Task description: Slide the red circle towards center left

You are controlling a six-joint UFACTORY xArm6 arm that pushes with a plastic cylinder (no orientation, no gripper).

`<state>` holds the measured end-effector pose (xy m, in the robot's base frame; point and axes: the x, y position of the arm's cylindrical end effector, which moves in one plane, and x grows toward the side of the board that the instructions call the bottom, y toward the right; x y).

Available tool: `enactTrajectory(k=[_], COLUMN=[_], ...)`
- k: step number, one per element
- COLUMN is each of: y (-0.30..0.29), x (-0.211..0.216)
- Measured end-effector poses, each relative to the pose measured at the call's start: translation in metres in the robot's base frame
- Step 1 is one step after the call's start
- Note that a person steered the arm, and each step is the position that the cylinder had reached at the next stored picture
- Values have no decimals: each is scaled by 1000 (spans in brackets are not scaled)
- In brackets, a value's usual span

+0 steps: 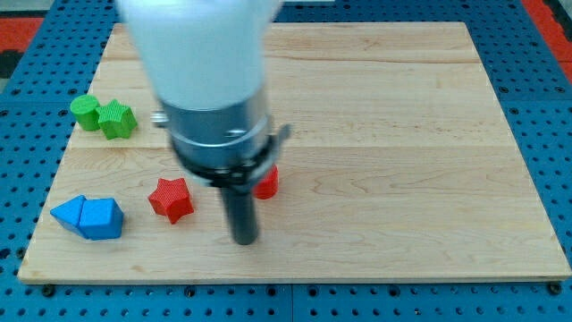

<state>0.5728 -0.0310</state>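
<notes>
On the light wooden board (pixel 402 134), which rests on a blue perforated base (pixel 545 72), my arm enters from the view's top and covers the upper-middle area with its white housing and grey collar (pixel 219 134). My tool is a plain dark rod with no jaws, so it holds nothing. My tip (pixel 243 240) touches the board below centre, slightly toward the view's left.

The red circle block (pixel 267 182) lies just above and to the right of my tip. The collar hides its upper left part; most of it shows, with its rounded lower front, but I cannot tell whether the rod touches it.

The red star-shaped block (pixel 172 198) lies to the view's left of my tip, near but apart from it.

At the lower left corner of the board, two blue blocks sit touching each other: a blue angular block (pixel 68 213) on the outside and a blue cube-like block (pixel 101 218) beside it.

At the upper left, a green cylinder block (pixel 86 112) touches a green star-like block (pixel 117 119). Both pairs stand well apart from my tip.
</notes>
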Motion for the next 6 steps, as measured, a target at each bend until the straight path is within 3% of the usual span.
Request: enactTrajectory(k=[1,2,3,4,5,6], y=[45,33,-40,-46,-88,-82], x=[-32,-69,-69,-76,-96,-96])
